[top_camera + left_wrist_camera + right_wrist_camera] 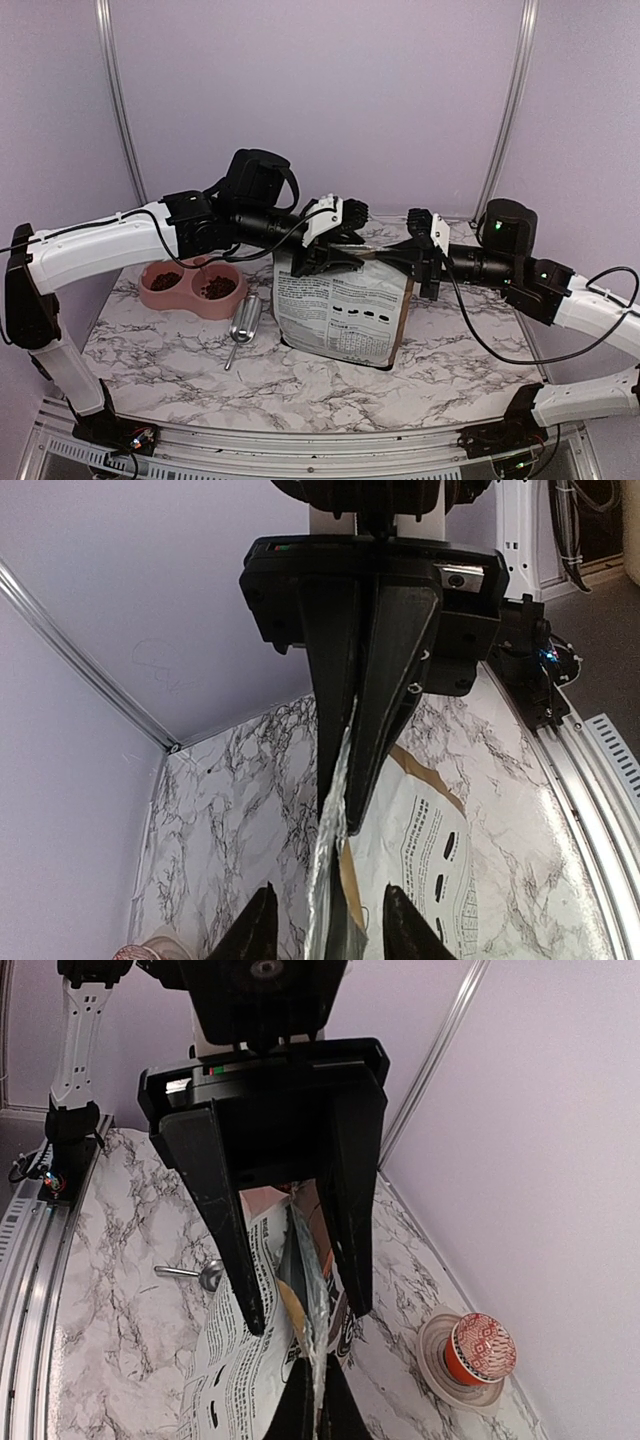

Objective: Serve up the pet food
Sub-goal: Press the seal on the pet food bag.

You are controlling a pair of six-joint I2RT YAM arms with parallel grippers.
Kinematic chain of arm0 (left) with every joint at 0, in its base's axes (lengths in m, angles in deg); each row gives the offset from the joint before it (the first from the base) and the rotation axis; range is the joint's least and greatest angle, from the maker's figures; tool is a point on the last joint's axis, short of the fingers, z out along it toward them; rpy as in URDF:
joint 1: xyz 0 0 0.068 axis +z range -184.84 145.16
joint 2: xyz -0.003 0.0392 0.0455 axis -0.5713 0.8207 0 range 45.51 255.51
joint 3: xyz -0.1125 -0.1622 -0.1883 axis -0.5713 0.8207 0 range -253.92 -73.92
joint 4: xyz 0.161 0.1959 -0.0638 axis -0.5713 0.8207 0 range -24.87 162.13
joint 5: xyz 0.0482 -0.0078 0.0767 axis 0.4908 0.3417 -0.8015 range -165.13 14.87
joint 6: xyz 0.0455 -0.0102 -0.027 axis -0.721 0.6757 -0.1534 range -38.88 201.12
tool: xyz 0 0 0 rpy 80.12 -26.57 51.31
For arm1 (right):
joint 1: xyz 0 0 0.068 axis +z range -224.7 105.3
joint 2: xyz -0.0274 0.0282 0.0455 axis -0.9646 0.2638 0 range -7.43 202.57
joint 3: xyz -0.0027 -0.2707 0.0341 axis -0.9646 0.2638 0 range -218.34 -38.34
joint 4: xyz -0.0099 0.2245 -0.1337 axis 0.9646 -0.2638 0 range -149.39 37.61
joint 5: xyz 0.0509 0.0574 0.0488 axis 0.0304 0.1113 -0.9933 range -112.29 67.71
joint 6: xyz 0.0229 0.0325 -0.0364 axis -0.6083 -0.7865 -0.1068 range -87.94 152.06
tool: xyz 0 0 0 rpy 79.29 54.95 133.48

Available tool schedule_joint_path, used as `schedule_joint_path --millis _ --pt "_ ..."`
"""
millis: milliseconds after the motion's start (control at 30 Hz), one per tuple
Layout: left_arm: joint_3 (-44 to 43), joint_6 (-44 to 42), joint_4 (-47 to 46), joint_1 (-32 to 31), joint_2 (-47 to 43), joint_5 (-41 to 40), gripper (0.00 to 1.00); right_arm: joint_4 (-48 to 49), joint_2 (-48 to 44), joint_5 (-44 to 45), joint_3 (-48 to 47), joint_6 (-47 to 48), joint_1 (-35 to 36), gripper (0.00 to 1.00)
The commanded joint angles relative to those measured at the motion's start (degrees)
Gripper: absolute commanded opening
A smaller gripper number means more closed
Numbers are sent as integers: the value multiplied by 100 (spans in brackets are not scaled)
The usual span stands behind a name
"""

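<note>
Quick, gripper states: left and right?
Left gripper: open, fingers either side of the top edge of the bag, not clamping it.
Right gripper: closed, pinching the bag's top edge.

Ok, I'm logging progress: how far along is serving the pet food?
Done: pet food sits in both cups of the pink bowl, and the scoop lies on the table. In hand: the right gripper is shut on the top edge of the bag, with the left gripper open astride it. Left: probably only releasing the bag, perhaps after closing it.
</note>
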Motion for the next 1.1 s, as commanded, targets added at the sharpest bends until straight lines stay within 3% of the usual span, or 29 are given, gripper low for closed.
schedule_joint_path --millis 0,467,600,933,1067 --pt "-148 143 -122 18 25 185 36 153 -124 -67 -18 21 15 0" --pt "-15 -198 -308 -309 177 -478 25 219 -239 -200 28 -29 17 0" --pt "93 -224 -525 -351 177 -873 1 220 -272 -257 35 -40 11 0" --pt "597 -698 -731 -349 -141 -1552 0 254 -402 -288 81 -60 16 0" --pt "630 -788 -492 -143 -248 -1398 6 264 -475 -276 101 -36 16 0"
